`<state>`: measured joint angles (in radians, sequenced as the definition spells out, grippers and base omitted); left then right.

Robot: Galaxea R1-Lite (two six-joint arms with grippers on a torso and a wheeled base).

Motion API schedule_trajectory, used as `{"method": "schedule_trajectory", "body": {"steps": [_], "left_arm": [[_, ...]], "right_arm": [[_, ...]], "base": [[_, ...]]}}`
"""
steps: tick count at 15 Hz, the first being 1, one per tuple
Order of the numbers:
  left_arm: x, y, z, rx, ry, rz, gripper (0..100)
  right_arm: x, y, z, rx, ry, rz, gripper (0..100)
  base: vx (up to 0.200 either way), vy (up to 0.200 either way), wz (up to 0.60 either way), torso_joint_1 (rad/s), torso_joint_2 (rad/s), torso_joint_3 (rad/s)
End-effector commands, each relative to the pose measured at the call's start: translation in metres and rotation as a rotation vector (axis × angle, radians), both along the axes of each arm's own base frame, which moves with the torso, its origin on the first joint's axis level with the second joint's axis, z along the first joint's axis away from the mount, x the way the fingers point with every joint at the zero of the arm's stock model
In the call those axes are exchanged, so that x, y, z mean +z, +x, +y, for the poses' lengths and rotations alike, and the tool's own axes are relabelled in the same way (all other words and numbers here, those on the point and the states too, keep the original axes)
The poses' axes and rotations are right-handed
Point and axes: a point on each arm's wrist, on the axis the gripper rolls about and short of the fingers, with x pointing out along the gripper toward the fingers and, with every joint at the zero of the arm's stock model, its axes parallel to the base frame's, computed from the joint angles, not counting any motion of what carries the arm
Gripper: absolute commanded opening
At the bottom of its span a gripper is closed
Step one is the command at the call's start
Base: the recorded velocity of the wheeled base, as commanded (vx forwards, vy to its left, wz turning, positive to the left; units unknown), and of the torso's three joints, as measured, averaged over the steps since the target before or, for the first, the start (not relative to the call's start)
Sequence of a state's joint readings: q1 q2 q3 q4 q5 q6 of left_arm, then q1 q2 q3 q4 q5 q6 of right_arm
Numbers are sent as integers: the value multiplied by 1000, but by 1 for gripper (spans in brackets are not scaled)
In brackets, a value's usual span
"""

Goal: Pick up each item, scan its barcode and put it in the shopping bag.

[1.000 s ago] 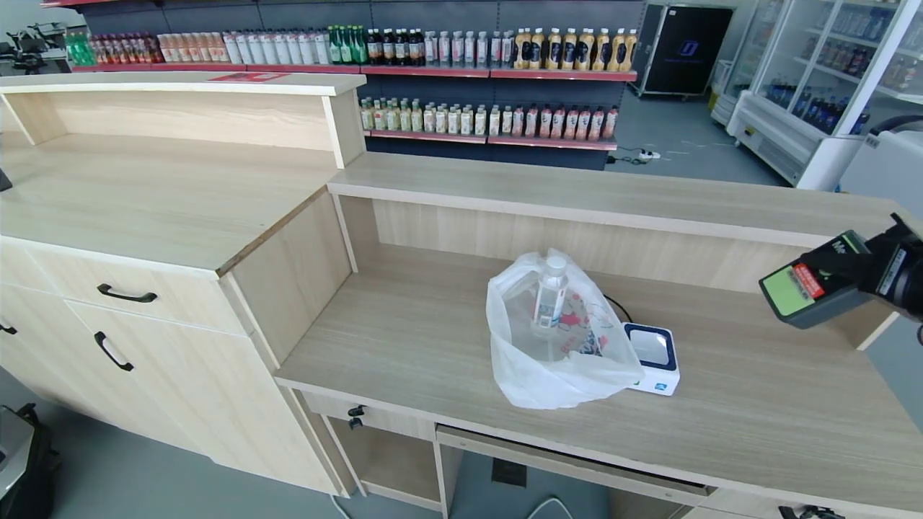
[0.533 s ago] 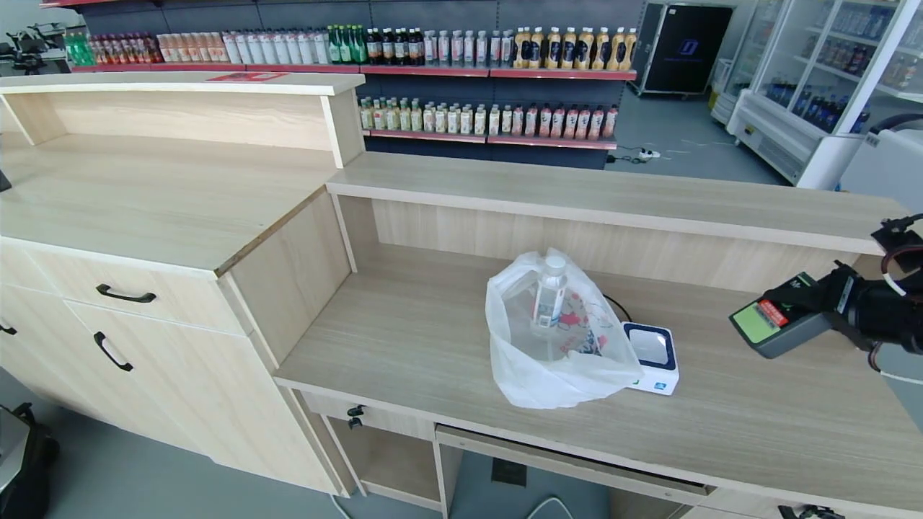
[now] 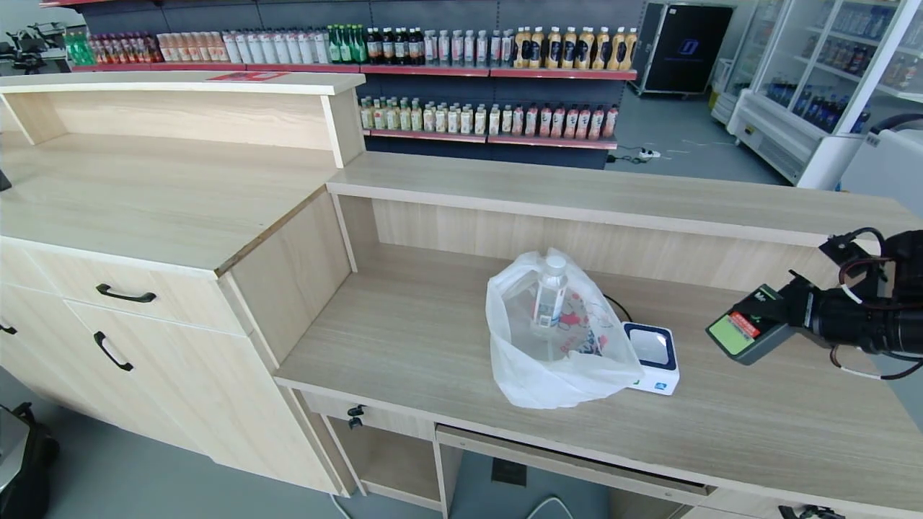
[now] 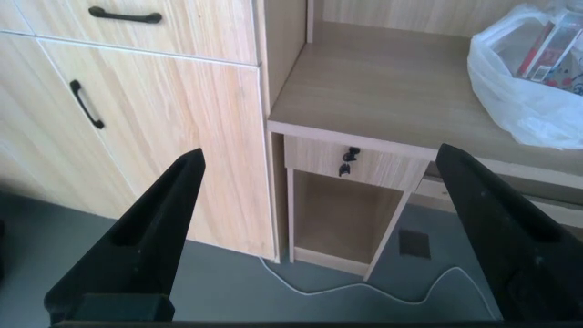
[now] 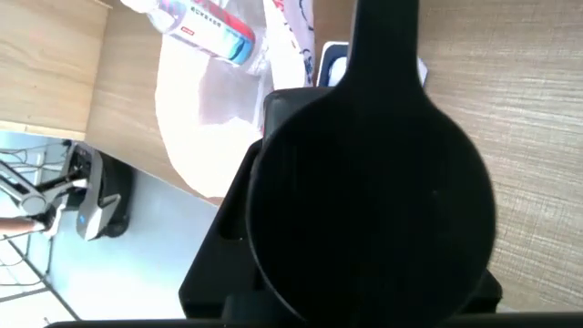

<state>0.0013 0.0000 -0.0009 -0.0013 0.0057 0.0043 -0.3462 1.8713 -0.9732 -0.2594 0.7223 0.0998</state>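
Note:
My right gripper (image 3: 786,311) is shut on a dark box with a green face and a red label (image 3: 746,334). It holds the box above the counter, to the right of the white barcode scanner (image 3: 652,357). A clear plastic shopping bag (image 3: 551,360) stands left of the scanner, touching it, with a water bottle (image 3: 549,294) upright inside. In the right wrist view the bag (image 5: 205,109), the bottle (image 5: 205,27) and a corner of the scanner (image 5: 332,56) show past the dark held item. My left gripper (image 4: 319,232) is open, low in front of the cabinet, facing the small drawer and open cubby under the counter.
The wooden counter (image 3: 433,339) has a raised back ledge (image 3: 577,191) and a higher section on the left (image 3: 144,202). Cabinet doors with black handles (image 4: 86,91) stand near my left gripper. Shelves of drinks (image 3: 469,79) and fridges line the room behind.
My right gripper has carried the box down and to the left, closer to the scanner. The bag, bottle and scanner have not moved.

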Motion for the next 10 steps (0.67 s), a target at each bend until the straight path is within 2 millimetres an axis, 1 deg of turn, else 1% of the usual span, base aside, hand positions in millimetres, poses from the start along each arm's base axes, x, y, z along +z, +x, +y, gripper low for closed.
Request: {"method": "schedule_trajectory", "body": {"steps": [1,5,8,10], "left_arm": [[0,0,0,1,0,1,100],[0,0,0,1,0,1,100],[0,0,0,1,0,1,100],[0,0,0,1,0,1,100]], "right_arm": [[-10,5,-2,6,11,24,0],[-13,7,-6,-5,5,30,0],[-22,5,-7,26,-55,26,0],[-29,7,-9,22,-80,35,0]], "base": [[0,0,0,0,0,0],[0,0,0,0,0,0],[0,0,0,0,0,0],[0,0,0,0,0,0]]}}
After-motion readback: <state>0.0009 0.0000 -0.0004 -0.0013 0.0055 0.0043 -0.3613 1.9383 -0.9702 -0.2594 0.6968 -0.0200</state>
